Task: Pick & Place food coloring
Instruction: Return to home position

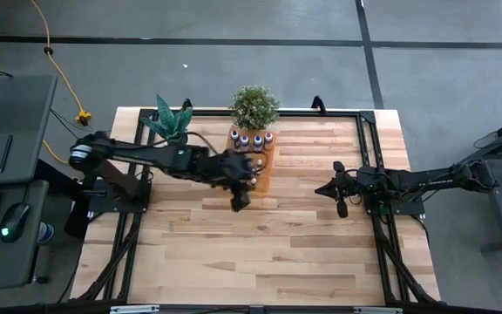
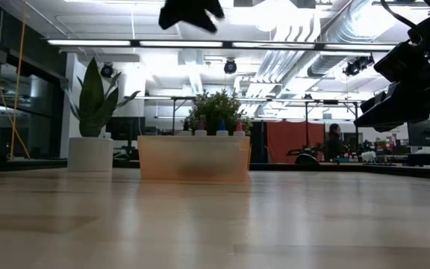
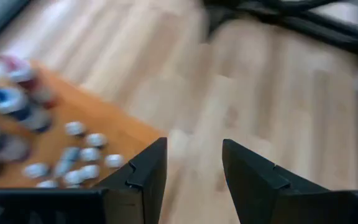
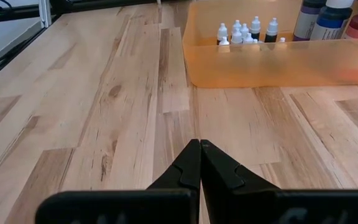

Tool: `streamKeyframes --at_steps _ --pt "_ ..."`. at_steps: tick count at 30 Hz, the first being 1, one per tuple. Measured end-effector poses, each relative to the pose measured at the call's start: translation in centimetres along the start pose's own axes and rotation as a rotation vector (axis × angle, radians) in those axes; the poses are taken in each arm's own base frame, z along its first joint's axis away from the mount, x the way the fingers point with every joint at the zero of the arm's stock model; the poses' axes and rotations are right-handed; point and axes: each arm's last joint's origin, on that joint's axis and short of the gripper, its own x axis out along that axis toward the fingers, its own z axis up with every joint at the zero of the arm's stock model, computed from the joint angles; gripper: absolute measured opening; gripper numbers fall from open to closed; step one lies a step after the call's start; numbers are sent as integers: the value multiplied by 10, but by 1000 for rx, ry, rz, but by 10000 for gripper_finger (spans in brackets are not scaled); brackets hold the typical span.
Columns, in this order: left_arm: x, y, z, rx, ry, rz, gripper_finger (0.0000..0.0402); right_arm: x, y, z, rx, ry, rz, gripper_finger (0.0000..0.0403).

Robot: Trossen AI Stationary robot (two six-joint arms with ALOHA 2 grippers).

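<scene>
— High view first: where's the left gripper (image 1: 241, 197)?
— Over the table (image 1: 234, 253), at the end of the orange tray (image 1: 267, 176) that lies away from the plants. Its arm reaches in from the left.
— Holding anything?
— No. In the left wrist view its fingers (image 3: 146, 171) are spread apart, with only bare wood between them.
— And the bottles (image 4: 244, 31)?
— In the tray. The right wrist view shows them upright in a tight cluster behind the translucent wall, white caps up, most of them pale and a few with dark bodies. The left wrist view catches the same caps, blurred.
— What else is in the tray?
— Big bottles (image 1: 251, 138) in a row at the end nearest the bushy plant (image 1: 254, 105). In the low view their tops show above the rim.
— The right gripper (image 1: 321, 188)?
— Well apart from the tray, to its right, pointing towards it. Its fingers are pressed together, with nothing between them.
— Any bottles out on the table?
— I see none. A spiky plant (image 1: 172, 122) stands left of the tray.
</scene>
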Motion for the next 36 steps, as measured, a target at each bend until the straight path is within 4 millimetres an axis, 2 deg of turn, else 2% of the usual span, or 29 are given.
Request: streamKeyframes --at_steps 2,5,10,15,20,27,36 --pt "-11 1 -6 18 -6 -85 150 0 0 0 0 2 0 0" --pt "-23 6 -25 11 -50 -190 150 0 0 0 0 5 -1 0" --pt "-29 29 -76 -31 -170 -332 150 1 0 -1 0 12 -2 0" --pt "-27 57 -128 -10 -224 -340 150 1 0 -1 0 14 -1 0" --pt "-28 86 -168 -20 -255 -326 149 1 0 -1 0 16 -1 0" --pt "-29 110 -204 -6 -304 -407 149 1 0 -1 0 18 -2 0" --pt "-29 120 -241 27 -396 -509 149 1 0 -1 0 18 -2 0"
